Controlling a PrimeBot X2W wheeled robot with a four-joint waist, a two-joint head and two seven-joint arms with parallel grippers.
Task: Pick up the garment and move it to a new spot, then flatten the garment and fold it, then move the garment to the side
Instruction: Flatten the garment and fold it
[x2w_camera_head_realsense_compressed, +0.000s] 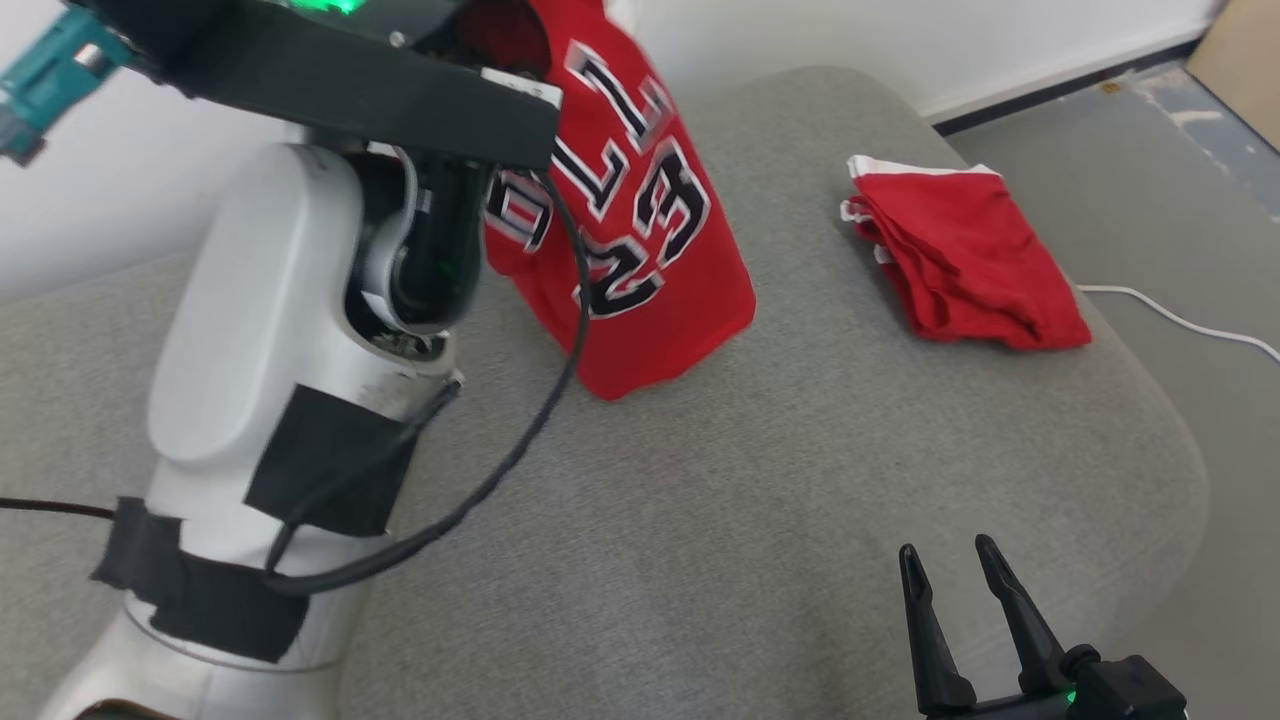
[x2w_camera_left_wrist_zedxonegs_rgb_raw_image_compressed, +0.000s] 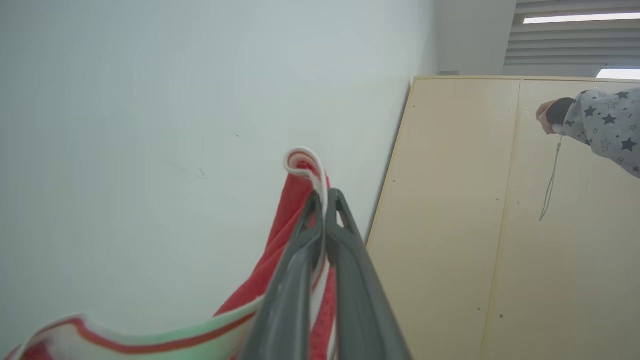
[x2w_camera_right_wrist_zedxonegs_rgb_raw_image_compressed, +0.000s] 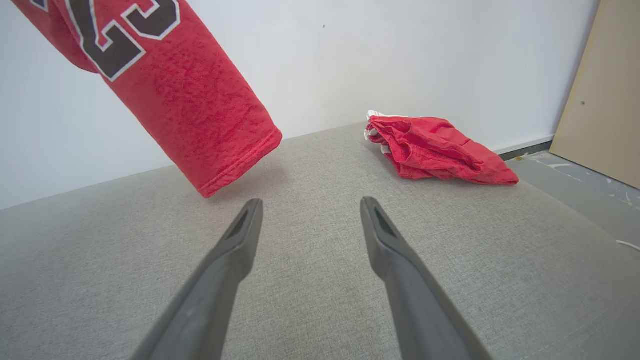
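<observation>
Grey upholstery covers the wide cushion (x2w_camera_head_realsense_compressed: 700, 520) that spreads across the head view, with a white wall behind it and a white cable (x2w_camera_head_realsense_compressed: 1180, 320) trailing over the floor at the right. A red jersey (x2w_camera_head_realsense_compressed: 640, 250) with black, white-edged numbers hangs from above at the top centre, its lower hem close over the cushion; the pale left forearm (x2w_camera_head_realsense_compressed: 260, 400), wrapped in black tape and a dark cable, rises in front of it. A second red garment (x2w_camera_head_realsense_compressed: 960, 250) lies folded on the cushion, well apart to the right. The right gripper (x2w_camera_head_realsense_compressed: 946, 546) sits at the lower right, fingers spread and holding nothing. From the left wrist, the left gripper (x2w_camera_left_wrist_zedxonegs_rgb_raw_image_compressed: 325, 194) is clamped tight on a white-trimmed edge of the jersey, which loops over the fingertips against the pale wall; a beige cabinet (x2w_camera_left_wrist_zedxonegs_rgb_raw_image_compressed: 500, 225) stands beside it, and a star-patterned sleeve (x2w_camera_left_wrist_zedxonegs_rgb_raw_image_compressed: 605, 125) reaches in at the right. From the right wrist, the spread fingers point across the cushion between the hanging jersey and the folded garment.
</observation>
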